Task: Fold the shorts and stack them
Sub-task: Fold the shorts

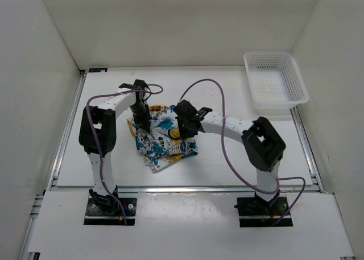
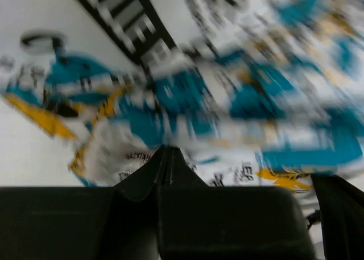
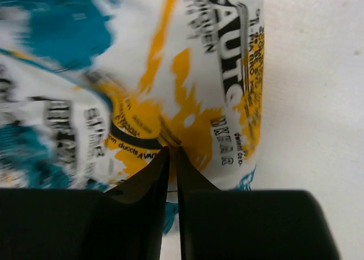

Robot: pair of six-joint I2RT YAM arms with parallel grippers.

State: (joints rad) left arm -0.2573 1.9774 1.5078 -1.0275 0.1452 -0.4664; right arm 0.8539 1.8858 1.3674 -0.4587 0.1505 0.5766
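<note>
The shorts point(image 1: 162, 140), white with teal, yellow-orange and black print, lie rumpled on the table between the two arms. My left gripper point(image 1: 144, 125) is at their left edge, its jaws closed on a pinch of fabric point(image 2: 165, 149); the cloth point(image 2: 239, 100) fills that view, blurred. My right gripper point(image 1: 177, 133) is at their right side, its jaws closed on a yellow fold point(image 3: 172, 148) of the shorts point(image 3: 187, 72).
A white plastic mesh basket point(image 1: 275, 83) stands at the back right of the white table point(image 1: 256, 140). White walls enclose the table on three sides. Purple cables loop over both arms.
</note>
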